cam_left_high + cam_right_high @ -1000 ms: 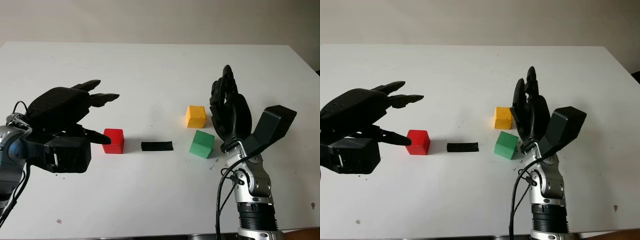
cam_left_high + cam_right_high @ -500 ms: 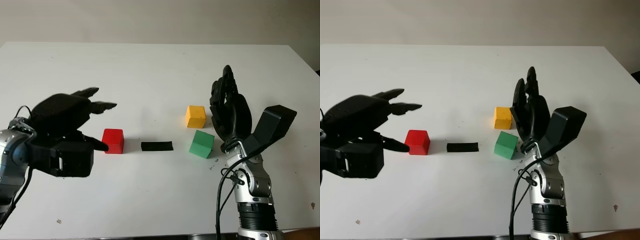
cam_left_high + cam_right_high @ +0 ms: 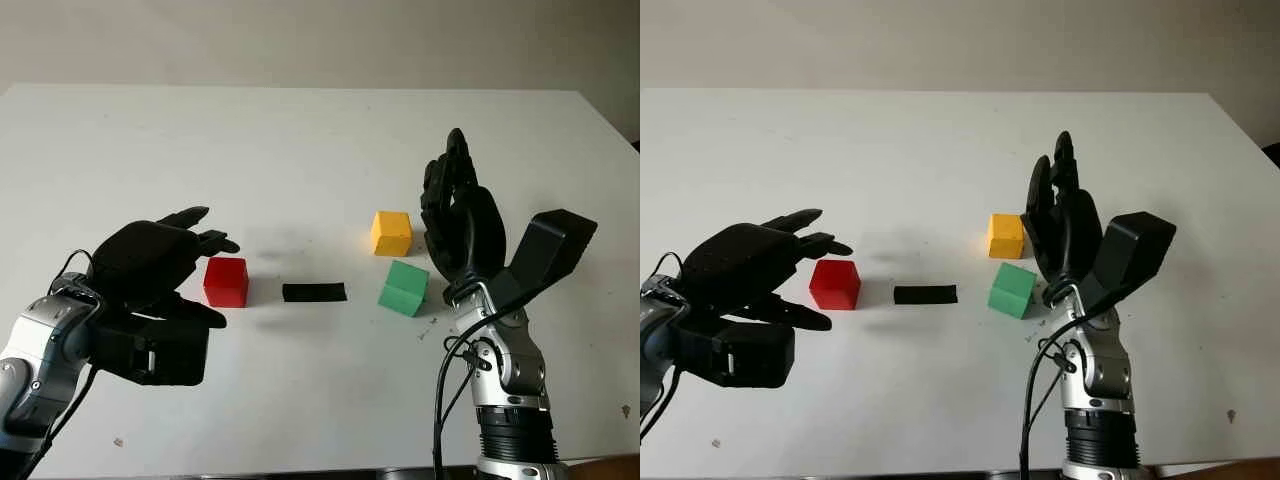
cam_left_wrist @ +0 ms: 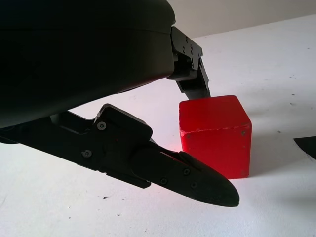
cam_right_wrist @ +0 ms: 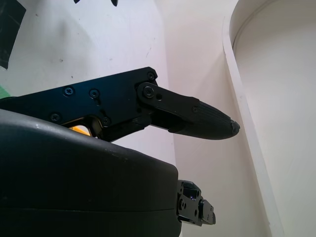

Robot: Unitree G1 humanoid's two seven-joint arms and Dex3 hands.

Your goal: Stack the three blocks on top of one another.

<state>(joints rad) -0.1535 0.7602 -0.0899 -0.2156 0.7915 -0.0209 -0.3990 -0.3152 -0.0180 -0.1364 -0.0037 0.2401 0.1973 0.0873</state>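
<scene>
A red block (image 3: 226, 281) sits on the white table (image 3: 300, 150) left of centre. My left hand (image 3: 200, 270) is open, just left of the red block, with fingers (image 4: 187, 173) reaching on both sides of it without gripping. The red block (image 4: 215, 134) looks large in the left wrist view. A yellow block (image 3: 391, 232) and a green block (image 3: 404, 287) stand close together at the right. My right hand (image 3: 455, 215) is open and held upright, just right of those two blocks.
A flat black strip (image 3: 314, 292) lies on the table between the red block and the green block. The table's far edge (image 3: 300, 88) meets a pale wall.
My left hand has dropped lower, its fingers now flanking the red block. The right hand and all blocks have stayed in place.
</scene>
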